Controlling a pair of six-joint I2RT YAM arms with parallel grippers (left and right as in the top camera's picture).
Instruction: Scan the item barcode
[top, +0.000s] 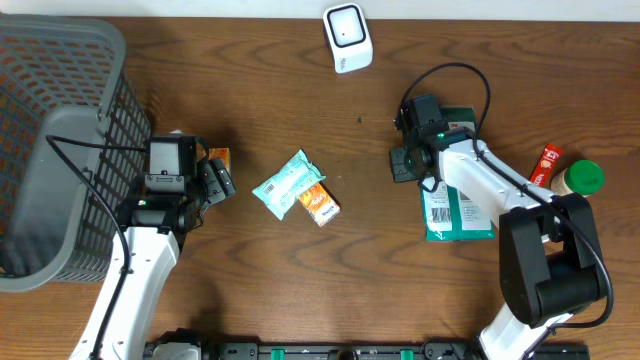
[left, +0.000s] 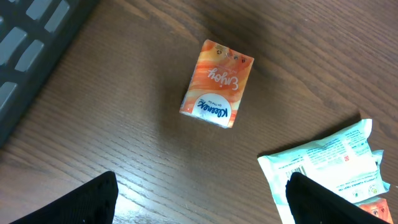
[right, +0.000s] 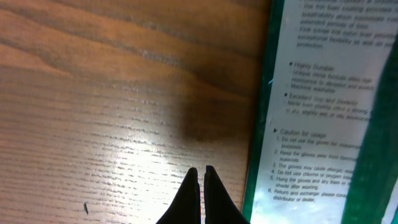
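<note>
Left tool (top: 215, 180) hovers, fingers apart, over the orange tissue pack (left: 217, 84) on the bench (top: 300, 100); the white scanner (top: 347, 38) stands farther back; right tool (right: 201, 186) is pressed together on nothing (just beside the green packet (top: 455, 215)), so nothing is lifted and no scan is yet done

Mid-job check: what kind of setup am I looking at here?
Probably a mock shop checkout on a wooden table: a white barcode scanner at the far edge, a grey shopping basket, and packaged goods such as a Kleenex tissue pack and a green glove packet.
</note>
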